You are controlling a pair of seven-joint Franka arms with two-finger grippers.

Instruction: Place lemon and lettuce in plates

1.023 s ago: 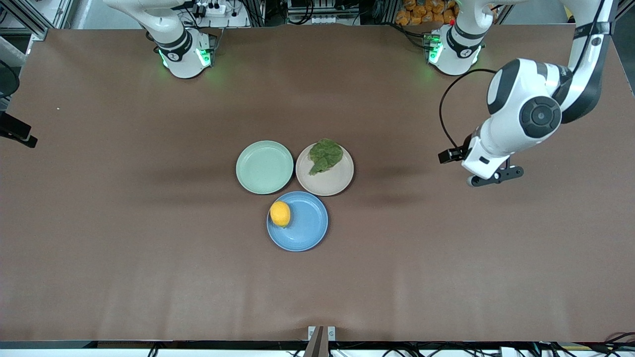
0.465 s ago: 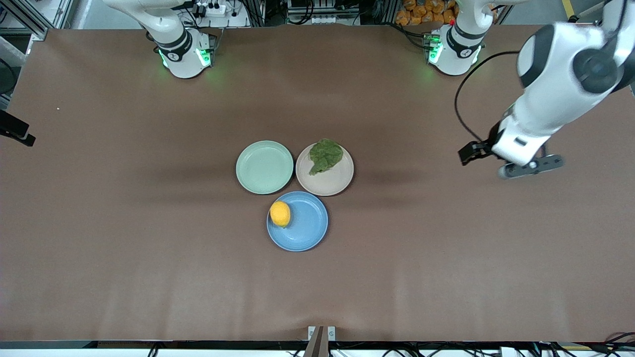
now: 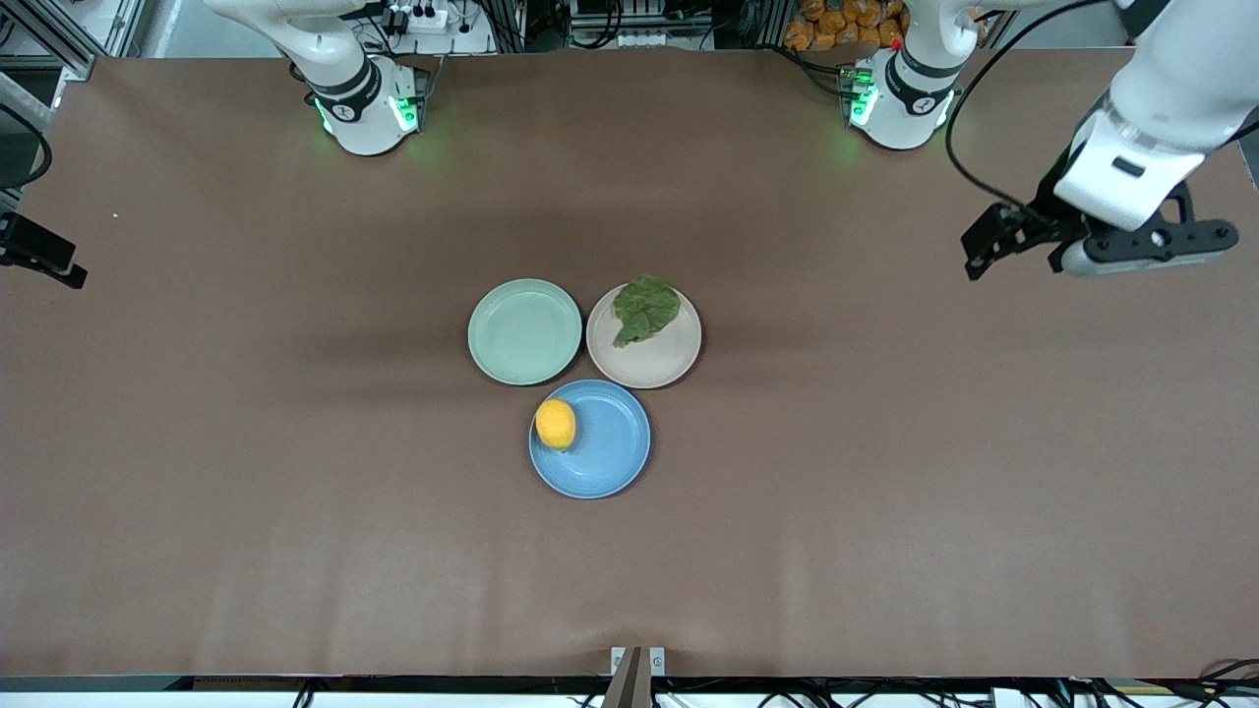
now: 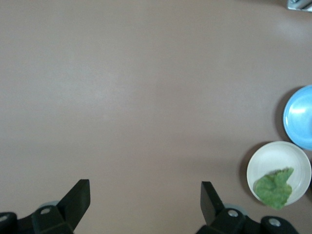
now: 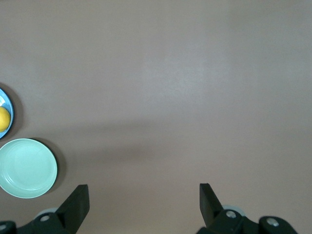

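The lemon (image 3: 556,425) lies in the blue plate (image 3: 610,452), at its rim toward the right arm's end. The lettuce (image 3: 644,308) lies in the beige-pink plate (image 3: 654,364). My left gripper (image 3: 1141,244) is open and empty, high over bare table at the left arm's end. Its wrist view shows the open gripper (image 4: 145,195), the lettuce (image 4: 274,187), the beige-pink plate (image 4: 278,158) and the blue plate (image 4: 300,117). My right gripper (image 5: 144,197) is open and empty over bare table; its view shows the lemon (image 5: 4,118). It shows only partly at the front view's edge (image 3: 39,258).
A mint-green plate (image 3: 524,331) with nothing in it sits beside the beige-pink plate, toward the right arm's end; it also shows in the right wrist view (image 5: 27,168). The three plates touch in a cluster at the table's middle. Brown table surface (image 3: 295,511) lies all around them.
My left gripper has moved away from the plates, toward the left arm's end of the table and its base. The lemon, lettuce and plates have not moved.
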